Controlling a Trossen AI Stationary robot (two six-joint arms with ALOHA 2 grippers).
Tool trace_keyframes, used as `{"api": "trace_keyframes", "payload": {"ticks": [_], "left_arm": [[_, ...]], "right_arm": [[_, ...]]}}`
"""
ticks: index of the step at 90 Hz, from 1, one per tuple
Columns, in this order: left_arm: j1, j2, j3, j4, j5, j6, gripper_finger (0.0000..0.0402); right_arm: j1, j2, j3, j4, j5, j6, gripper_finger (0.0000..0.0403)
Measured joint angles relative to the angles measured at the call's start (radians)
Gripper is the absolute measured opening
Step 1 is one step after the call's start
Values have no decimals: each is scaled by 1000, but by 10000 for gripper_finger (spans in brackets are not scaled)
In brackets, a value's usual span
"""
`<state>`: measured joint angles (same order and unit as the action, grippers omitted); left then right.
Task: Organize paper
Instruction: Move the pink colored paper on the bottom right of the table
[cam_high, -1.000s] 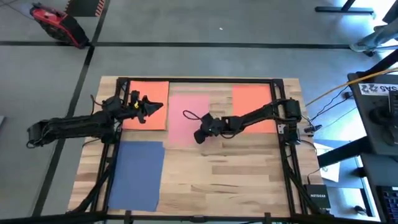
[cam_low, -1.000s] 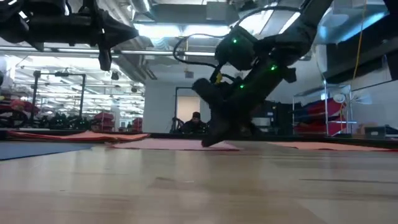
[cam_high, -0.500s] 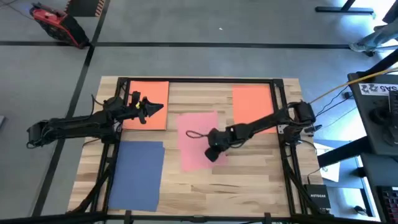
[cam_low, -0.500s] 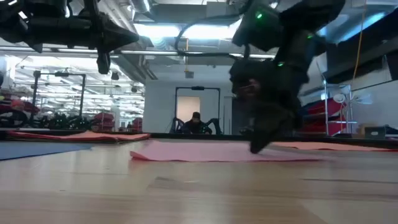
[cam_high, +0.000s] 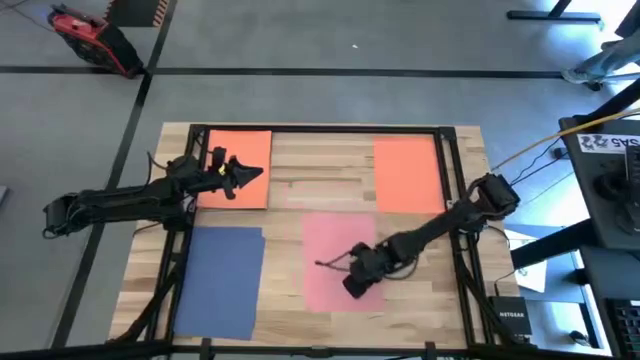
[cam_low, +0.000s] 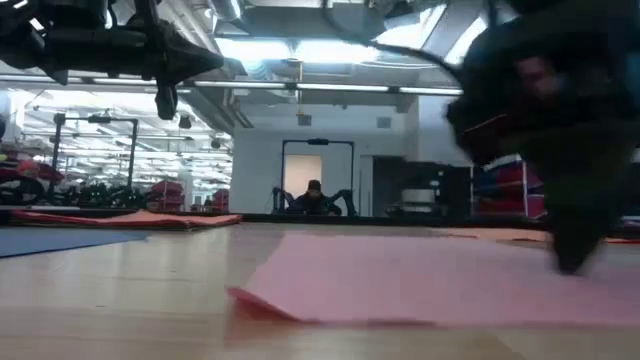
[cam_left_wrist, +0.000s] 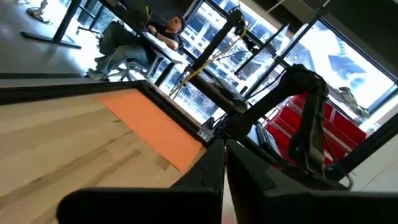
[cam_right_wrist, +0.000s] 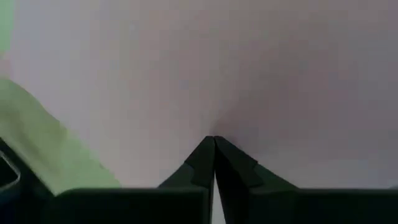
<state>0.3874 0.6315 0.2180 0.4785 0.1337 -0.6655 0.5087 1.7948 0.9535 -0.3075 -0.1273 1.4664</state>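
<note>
High view: four sheets lie flat on the wooden table. Pink paper sits in the near-centre part of the tabletop, between the blue paper at the near left and the table's right rail. Two orange sheets lie at the far edge: left orange paper in the far-left corner, right orange paper toward the far right, both well apart from the pink one.

Right gripper is down on the pink sheet near its lower right part, arm stretched in from the right side of the table. Right wrist view shows the two dark fingers pressed together, tips meeting against the pink surface, nothing held between them. Low view: the pink sheet's near corner looks slightly raised off the wood; the right gripper shows as a dark blur at its right end.

Left gripper hovers over the left orange sheet at the far left, above the table in the low view. Left wrist view: its fingers closed tip to tip, holding nothing.
</note>
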Motion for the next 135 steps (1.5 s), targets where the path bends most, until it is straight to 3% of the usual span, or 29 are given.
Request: {"api": "trace_keyframes", "payload": {"ticks": [33,49,60,92,135], "left_arm": [[0,-1,0,-6,0,-6,0],[0,-1,0,-5,0,-31,0],[0,0,0,-6,-11,-49,0],[0,0,0,-3,-37,-94,0],[5,-5,1,2,-53,-86,0]], "right_arm": [[189,-109,0,-213,113,433,0],[217,-221,2,-231,317,585,0],[176,-251,3,-218,420,626,0],[-16,-209,3,-236,366,439,0],[-18,-75,2,-137,264,465,0]]}}
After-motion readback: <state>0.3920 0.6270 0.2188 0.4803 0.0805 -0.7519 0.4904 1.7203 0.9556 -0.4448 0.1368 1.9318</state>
